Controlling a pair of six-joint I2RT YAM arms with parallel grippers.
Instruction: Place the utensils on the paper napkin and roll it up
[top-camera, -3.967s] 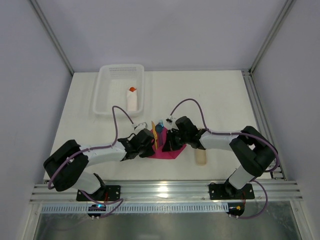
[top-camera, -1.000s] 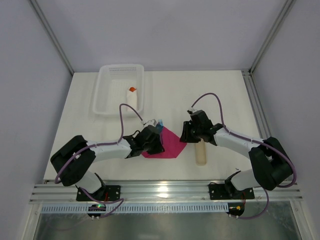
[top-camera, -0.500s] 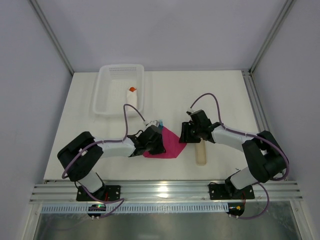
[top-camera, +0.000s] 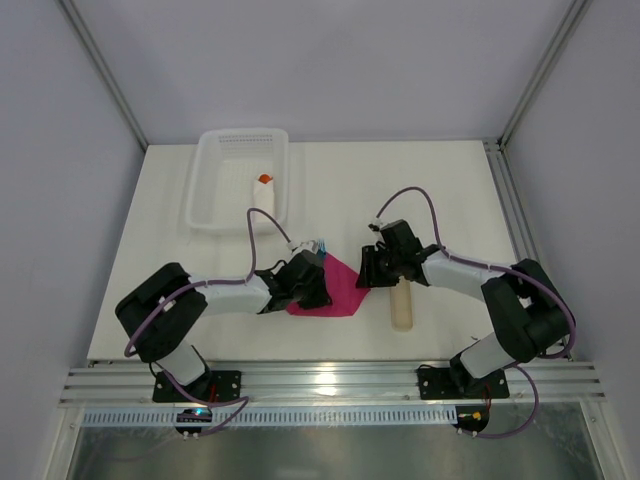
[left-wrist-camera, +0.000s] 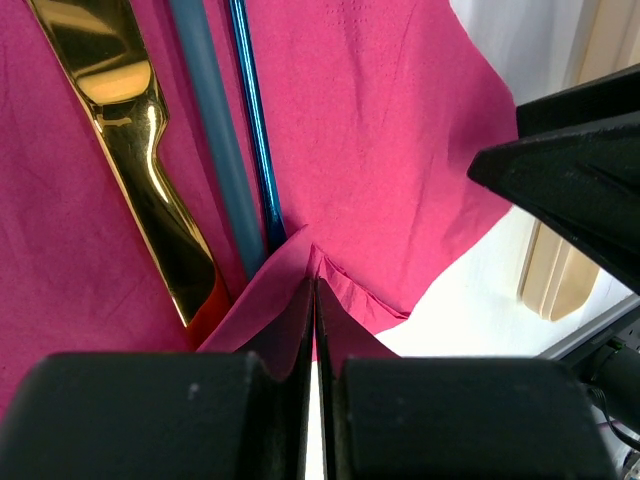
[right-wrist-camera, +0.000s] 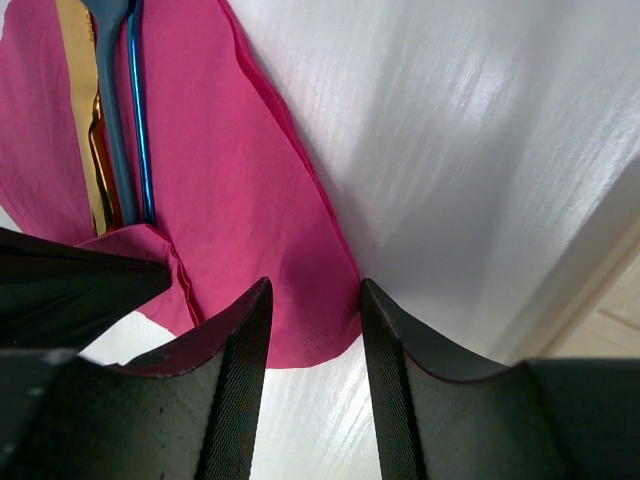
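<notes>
The pink paper napkin lies on the white table between my two grippers. On its left half rest the utensils: a gold-coloured knife and two blue handles, side by side; a blue fork's tines show at the napkin's back edge. My left gripper is shut on a raised fold of the napkin's near edge, just below the handles' ends. My right gripper stands open, its fingers straddling the napkin's right corner without clamping it. In the top view the left gripper and right gripper sit at the napkin's two sides.
A long beige strip lies just right of the napkin, under the right wrist. A white basket at the back left holds a white roll with an orange tip. Bare table stretches behind the arms.
The napkin, bunched up between both grippers earlier, now lies flatter. Over the last second the right gripper edged left to the napkin's corner and its jaws were closing. The left gripper stayed shut on the fold.
</notes>
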